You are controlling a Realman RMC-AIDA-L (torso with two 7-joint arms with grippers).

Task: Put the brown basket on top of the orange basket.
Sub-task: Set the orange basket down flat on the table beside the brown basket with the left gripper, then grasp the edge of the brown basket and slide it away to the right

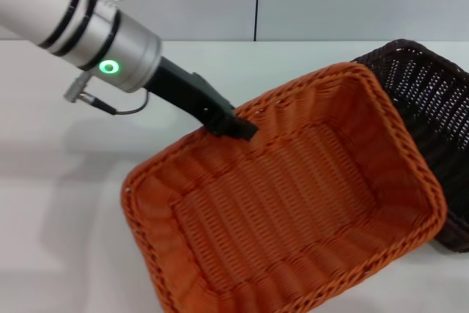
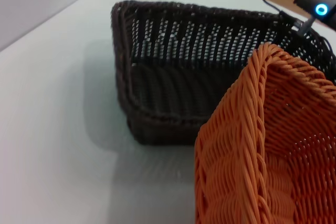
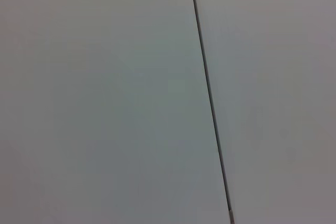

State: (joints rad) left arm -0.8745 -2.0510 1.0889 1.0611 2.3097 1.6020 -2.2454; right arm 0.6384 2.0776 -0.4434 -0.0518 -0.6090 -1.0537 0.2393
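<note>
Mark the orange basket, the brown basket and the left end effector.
orange basket point(image 1: 293, 203), head view, on its woven floor.
brown basket point(image 2: 173, 90), left wrist view, on its inner floor.
left end effector point(image 1: 236, 124), head view, at its tip on the orange rim.

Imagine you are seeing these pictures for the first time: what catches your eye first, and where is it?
The orange basket fills the middle of the head view, tilted, its far right corner lying over the brown basket at the right. The left gripper holds the orange basket's far long rim, at the table's centre. The right wrist view shows only a plain pale surface.
</note>
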